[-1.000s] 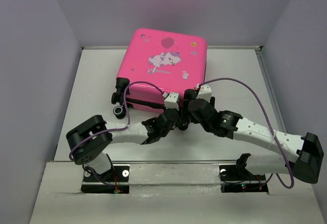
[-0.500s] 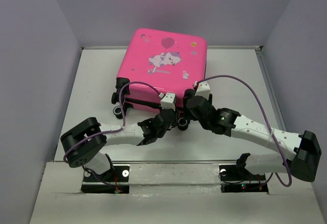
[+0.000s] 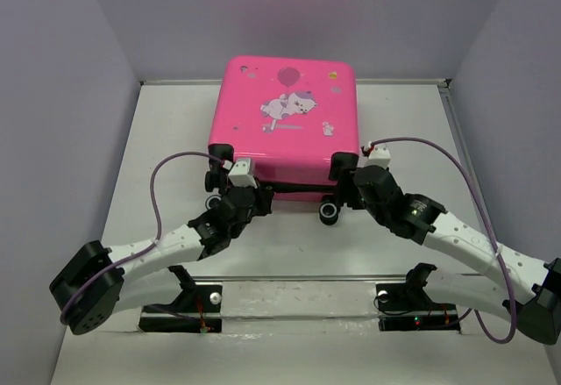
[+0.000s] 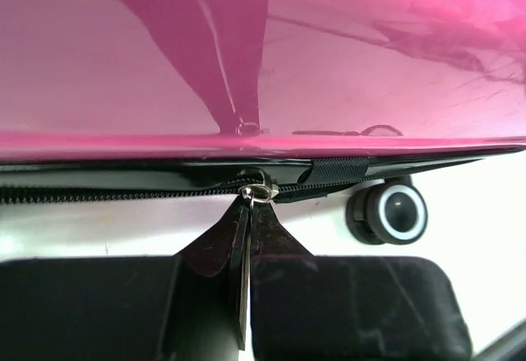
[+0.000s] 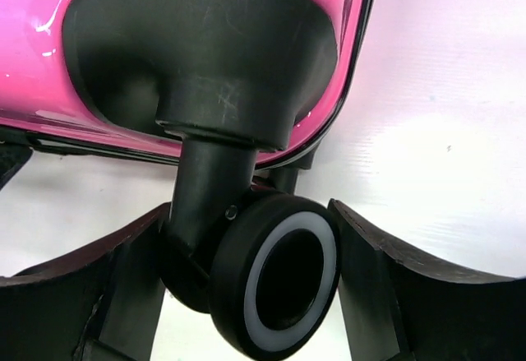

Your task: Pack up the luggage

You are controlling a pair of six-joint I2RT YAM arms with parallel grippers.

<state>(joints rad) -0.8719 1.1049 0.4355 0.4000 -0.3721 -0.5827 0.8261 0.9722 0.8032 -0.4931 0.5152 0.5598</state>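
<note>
White table (image 3: pixel 158 139), and the left gripper (image 4: pixel 246 250) is pinched shut on the zipper pull (image 4: pixel 240 295), now dragged from mid-edge toward the near-left corner. Right gripper (image 5: pixel 251 229) straddles a wheel (image 5: pixel 288 283), jaws spread, clamping it. Luggage (image 3: pixel 285 113) has swung square, lid down, far-middle of the table; zipping looks underway.
</note>
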